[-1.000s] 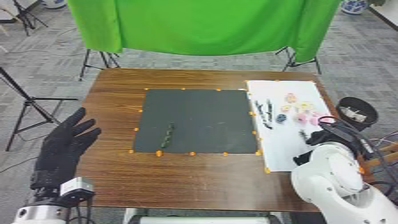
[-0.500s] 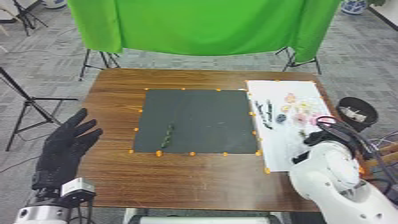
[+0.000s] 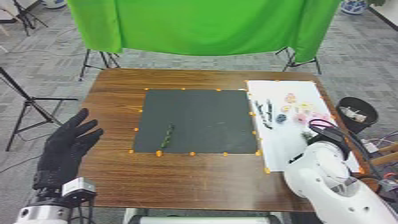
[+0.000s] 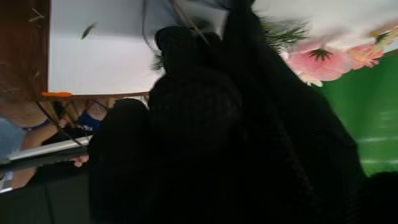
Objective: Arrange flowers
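- Right hand over the near right part of the white sheet; can't tell if it is clamped on anything or spread
- Feathery green sprig right next to the right hand, partly behind the glove in the wrist view; contact unclear
- Sprig looks very light, thin stem, soft needles that bend and spring; probably crushes or sheds if squeezed hard
- Best hold: light pinch low on the bare stem, off the needles; thin stem could roll or slip in fabric
- Pink flower just beside the sprig, near the right hand, so likely to snag or get dragged on a lift; petals look soft, easily creased, so stem only
- Dark stems farther up the sheet, apart from the right hand, near the mat side; look slim and a bit stiffer
- Green stem lies alone on the dark mat, well apart from both hands; arrangement looks barely started
- Left hand off to the left side of the table, fingers straight and spread, nothing in it
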Tool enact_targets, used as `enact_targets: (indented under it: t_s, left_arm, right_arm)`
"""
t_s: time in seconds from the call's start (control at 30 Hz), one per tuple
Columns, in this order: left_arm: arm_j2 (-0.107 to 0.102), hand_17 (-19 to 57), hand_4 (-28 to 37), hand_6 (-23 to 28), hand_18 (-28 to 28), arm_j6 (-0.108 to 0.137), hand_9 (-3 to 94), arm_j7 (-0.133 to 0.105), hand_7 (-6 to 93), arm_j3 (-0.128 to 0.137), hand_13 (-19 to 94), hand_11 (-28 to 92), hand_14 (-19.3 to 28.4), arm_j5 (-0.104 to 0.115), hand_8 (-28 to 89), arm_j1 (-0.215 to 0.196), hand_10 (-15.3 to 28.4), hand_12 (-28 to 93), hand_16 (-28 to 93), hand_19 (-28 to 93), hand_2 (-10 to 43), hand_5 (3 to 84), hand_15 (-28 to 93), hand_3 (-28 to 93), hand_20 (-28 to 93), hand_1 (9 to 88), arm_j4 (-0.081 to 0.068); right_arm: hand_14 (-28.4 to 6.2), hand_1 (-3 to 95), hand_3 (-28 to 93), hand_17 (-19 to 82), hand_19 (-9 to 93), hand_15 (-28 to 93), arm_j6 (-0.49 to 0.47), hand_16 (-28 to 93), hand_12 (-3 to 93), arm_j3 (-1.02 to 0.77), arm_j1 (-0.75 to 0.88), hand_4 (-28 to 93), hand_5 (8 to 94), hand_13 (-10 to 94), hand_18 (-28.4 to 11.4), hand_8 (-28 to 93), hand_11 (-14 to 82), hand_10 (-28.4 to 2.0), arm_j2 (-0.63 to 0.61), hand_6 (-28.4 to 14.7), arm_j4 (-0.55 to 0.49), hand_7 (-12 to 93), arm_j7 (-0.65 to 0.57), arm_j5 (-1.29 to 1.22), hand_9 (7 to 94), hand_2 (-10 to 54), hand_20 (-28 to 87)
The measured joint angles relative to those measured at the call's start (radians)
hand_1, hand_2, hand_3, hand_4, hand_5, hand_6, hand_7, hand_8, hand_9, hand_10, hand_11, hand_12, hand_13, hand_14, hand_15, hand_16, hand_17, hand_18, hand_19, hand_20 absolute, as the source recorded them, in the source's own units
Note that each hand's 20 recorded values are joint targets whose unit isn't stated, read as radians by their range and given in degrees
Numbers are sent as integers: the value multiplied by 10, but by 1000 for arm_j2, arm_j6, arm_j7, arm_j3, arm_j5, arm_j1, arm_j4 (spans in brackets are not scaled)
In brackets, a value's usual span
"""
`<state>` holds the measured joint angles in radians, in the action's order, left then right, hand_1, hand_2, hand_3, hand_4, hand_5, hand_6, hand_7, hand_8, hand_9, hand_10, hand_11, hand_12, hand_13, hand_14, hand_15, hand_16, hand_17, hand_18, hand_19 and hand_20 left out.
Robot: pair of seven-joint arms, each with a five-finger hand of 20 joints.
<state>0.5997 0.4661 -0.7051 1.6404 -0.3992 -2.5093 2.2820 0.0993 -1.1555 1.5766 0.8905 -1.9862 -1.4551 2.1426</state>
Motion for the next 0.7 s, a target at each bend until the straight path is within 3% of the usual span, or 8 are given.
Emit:
enact_targets:
  t_s: [0.33,0.53,0.7]
  left_arm:
    - [-17,-110,-233,83,184,1,303,-16,113,-6,184,269,226,15,-84,1,170,111,-105,403,75,356,545,641,136,287,0]
    - [-18,-110,-233,83,184,1,302,-20,113,-4,184,269,226,17,-84,-1,170,111,-106,402,75,356,545,642,136,286,0]
    - [-28,-110,-233,82,183,3,302,-37,114,-5,183,270,226,31,-85,-4,169,111,-106,402,74,355,545,642,136,286,0]
  right_arm:
    - [-32,712,581,666,932,716,89,115,257,47,15,-223,794,891,-128,208,277,-145,-26,-122,20,165,17,132,855,-51,442]
    - [-23,686,654,699,932,705,149,115,236,51,29,-268,830,918,-118,202,275,-143,-48,-121,0,156,25,199,882,-74,416]
    - [-13,674,681,721,932,693,160,123,232,50,26,-282,853,936,-114,215,267,-138,-63,-110,-29,146,35,215,908,-89,396]
